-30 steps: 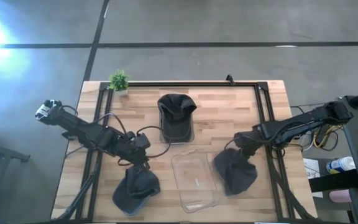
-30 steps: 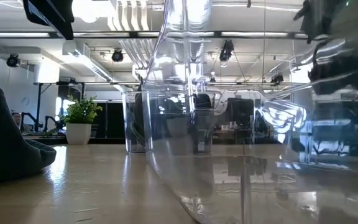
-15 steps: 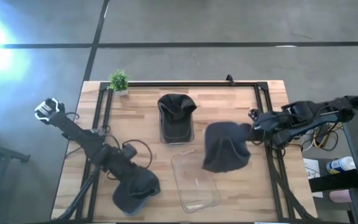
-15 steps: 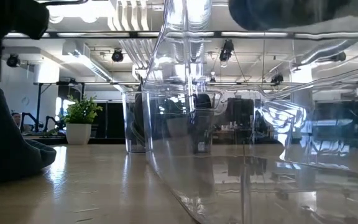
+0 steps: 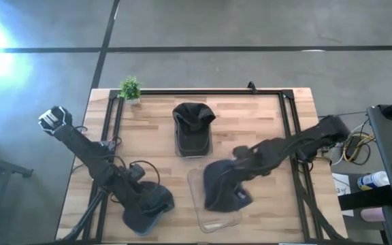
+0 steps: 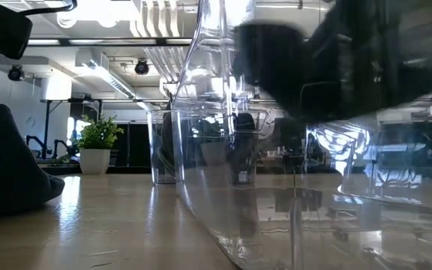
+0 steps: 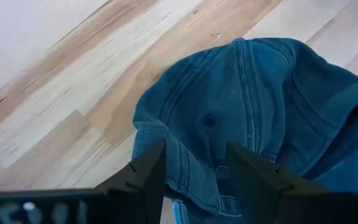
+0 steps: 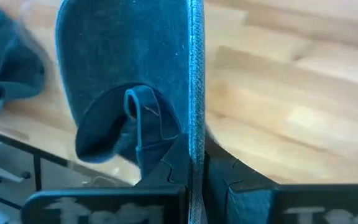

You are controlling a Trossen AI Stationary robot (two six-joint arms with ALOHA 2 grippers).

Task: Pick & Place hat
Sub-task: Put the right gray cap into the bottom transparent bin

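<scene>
Three dark blue caps show. One cap (image 5: 192, 121) sits on a clear container at the far middle. A second cap (image 5: 148, 206) lies on the table at the near left. My left gripper (image 7: 194, 180) is open, its fingers on either side of this cap's edge (image 7: 188, 168). My right gripper (image 5: 237, 162) is shut on the third cap (image 5: 220, 189), which hangs over the clear tray (image 5: 216, 221). In the low view this cap (image 6: 313, 67) shows dark and high, behind the tray's wall. My left gripper: I cannot tell whether its fingers touch the cap. My right gripper pinches a stitched edge (image 8: 195, 124) of the cap between its two fingers (image 8: 173, 165). The fingers slant down from the table's right. The cap hangs below them, lifted clear of the table, over the tray.
A small potted plant (image 5: 130, 88) stands at the far left corner. A dark frame (image 5: 203, 92) runs along the table's far and side edges. Bare wood (image 5: 257, 122) lies at the far right.
My right gripper has lifted its cap off the table's near right, swung it up toward the far edge, then carried it left over the clear tray. My left gripper has gone toward the near edge, down to the near-left cap.
</scene>
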